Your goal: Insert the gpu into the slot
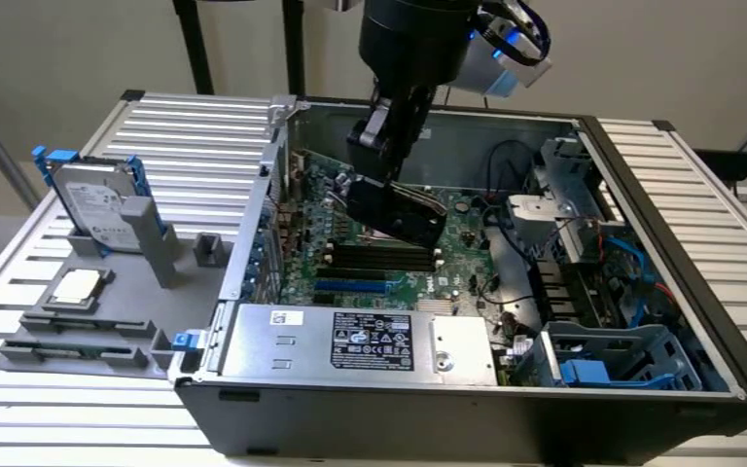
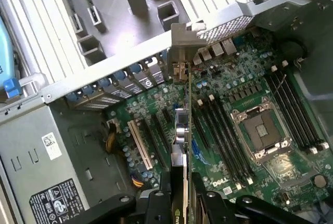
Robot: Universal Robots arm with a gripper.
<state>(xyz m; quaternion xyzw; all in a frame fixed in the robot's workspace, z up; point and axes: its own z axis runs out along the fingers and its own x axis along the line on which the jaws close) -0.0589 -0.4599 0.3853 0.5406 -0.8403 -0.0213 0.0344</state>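
The gpu (image 1: 397, 212), a thin black card, hangs tilted over the green motherboard inside the open computer case. My gripper (image 1: 383, 173) is shut on its upper edge. In the wrist view the gpu (image 2: 182, 125) appears edge-on, running from my gripper (image 2: 182, 198) to its metal bracket near the case's rear wall. The slot (image 1: 351, 287), a bright blue strip, lies on the board below the card, toward the power supply. A short blue piece of the slot (image 2: 195, 149) shows just beside the card's edge; the card hides the remainder. The card stands above the board, apart from the slot.
A silver power-supply box (image 1: 347, 341) sits along the case's front. Black memory slots (image 1: 373, 258) and the square processor socket (image 2: 263, 130) lie beside the card. Cables and a blue drive cage (image 1: 607, 365) crowd the exterior view's right. A hard drive (image 1: 94, 209) stands outside on grey fixtures.
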